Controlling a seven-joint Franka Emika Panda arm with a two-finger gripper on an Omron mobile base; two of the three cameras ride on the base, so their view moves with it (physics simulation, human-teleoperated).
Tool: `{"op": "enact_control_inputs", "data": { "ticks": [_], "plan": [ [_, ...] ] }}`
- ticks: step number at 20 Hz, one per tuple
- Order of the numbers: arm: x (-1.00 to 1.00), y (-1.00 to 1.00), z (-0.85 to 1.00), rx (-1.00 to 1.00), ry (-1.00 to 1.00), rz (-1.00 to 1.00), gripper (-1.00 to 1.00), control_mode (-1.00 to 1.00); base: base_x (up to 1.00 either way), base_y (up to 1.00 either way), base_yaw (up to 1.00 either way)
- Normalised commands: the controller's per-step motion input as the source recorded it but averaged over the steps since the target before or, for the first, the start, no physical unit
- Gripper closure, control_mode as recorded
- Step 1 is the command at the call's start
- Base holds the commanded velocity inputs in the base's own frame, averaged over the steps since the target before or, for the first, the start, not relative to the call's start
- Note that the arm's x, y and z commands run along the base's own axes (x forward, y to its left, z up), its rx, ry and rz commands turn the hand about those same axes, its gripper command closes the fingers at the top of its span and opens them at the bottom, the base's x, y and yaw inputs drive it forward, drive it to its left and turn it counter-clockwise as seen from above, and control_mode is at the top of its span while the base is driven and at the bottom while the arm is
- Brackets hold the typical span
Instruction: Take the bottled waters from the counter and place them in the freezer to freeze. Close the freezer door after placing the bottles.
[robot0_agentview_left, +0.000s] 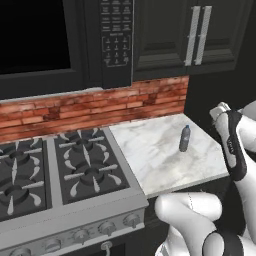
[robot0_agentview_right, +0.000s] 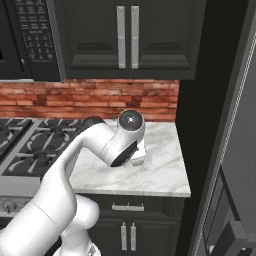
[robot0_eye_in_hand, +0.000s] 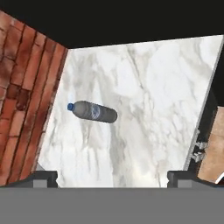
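Counter (robot0_agentview_left: 150, 150): white-grey veined marble, bounded at 9 o'clock by a black gas stove (robot0_agentview_left: 55, 170) and at 12 o'clock by a red brick backsplash (robot0_agentview_left: 100, 107). One greyish bottle (robot0_agentview_left: 184, 138) is stood upright on it. Gripper (robot0_eye_in_hand: 112, 177) is held above, fingers spread wide, nothing pinched.

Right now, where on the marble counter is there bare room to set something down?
The white-grey marble counter is mostly bare between the black gas stove and the slim grey-dark water bottle. Tightest is the strip between bottle and right edge.
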Motion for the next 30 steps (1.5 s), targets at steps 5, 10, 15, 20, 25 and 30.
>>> {"op": "enact_control_inputs", "data": {
  "ticks": [5, 10, 15, 20, 25, 30],
  "plan": [
    [0.38, -0.08, -0.02, 0.2, 0.26, -0.02, -1.0, -1.0, 0.0, 0.0, 0.0],
    [0.51, 0.0, -0.03, 0.16, 0.33, -0.04, -1.0, -1.0, 0.0, 0.0, 0.0],
    [0.17, 0.0, -0.19, 0.1, 0.15, 0.0, -1.0, -1.0, 0.0, 0.0, 0.0],
    [-0.46, 0.56, -0.2, -0.18, -0.01, 0.0, -1.0, -1.0, 0.0, 0.0, 0.0],
    [-0.4, 0.87, -0.11, -0.37, -0.14, 0.03, -1.0, -1.0, 0.0, 0.0, 0.0],
    [-0.03, 0.94, -0.31, -0.27, -0.01, 0.06, -1.0, -1.0, 0.0, 0.0, 0.0]
  ]
}}
